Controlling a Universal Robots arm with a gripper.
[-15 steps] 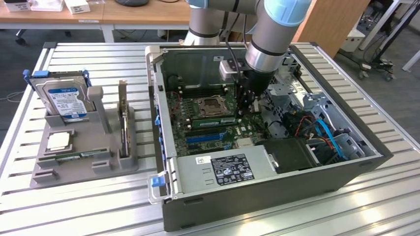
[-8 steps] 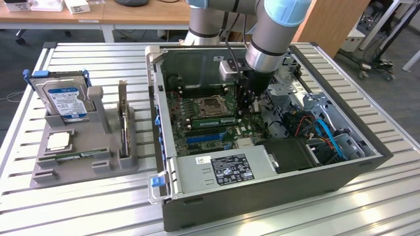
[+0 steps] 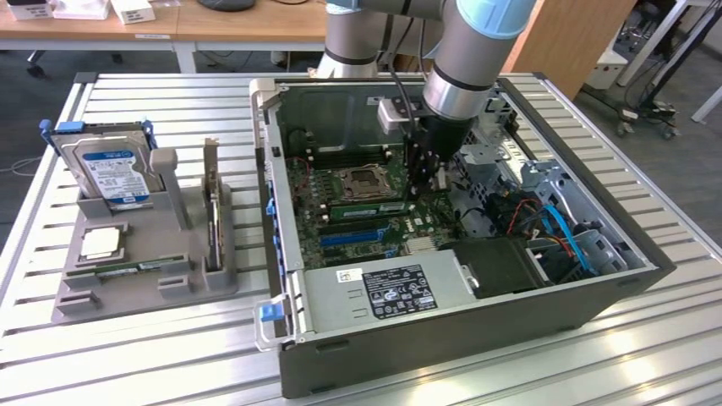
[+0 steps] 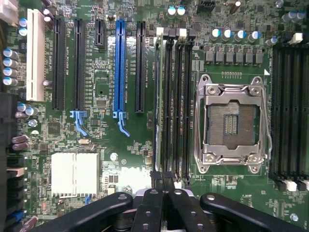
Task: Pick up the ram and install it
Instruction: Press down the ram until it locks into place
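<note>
The ram (image 3: pixel 367 205) is sitting edge-up in a memory slot on the motherboard (image 3: pixel 338 222), inside the open computer case (image 3: pixel 451 338). In the exterior view it is lying just beside the empty processor socket (image 3: pixel 363 179), at about 6 o'clock from it. In the wrist view the ram (image 4: pixel 159 96) is showing as a thin pale edge in the slot of the bank farthest from the socket (image 4: pixel 231 123), between that bank and the long blue expansion slot (image 4: pixel 119 67).

The gripper (image 3: pixel 425 190) is reaching straight down into the case at about 3 o'clock from the socket. Its black fingers (image 4: pixel 153 203) are pressing together, gripping nothing, and the gripper (image 4: pixel 164 176) is hovering over one end of the slot bank. Whether it is touching the ram there cannot be told.

The case is lying on its side on the slatted metal worktop (image 3: pixel 169 355). At 9 o'clock from the case a grey holder (image 3: pixel 147 292) is standing, carrying a hard drive (image 3: pixel 113 173), a square silver processor chip (image 3: pixel 101 244) and an upright expansion card (image 3: pixel 212 211).
</note>
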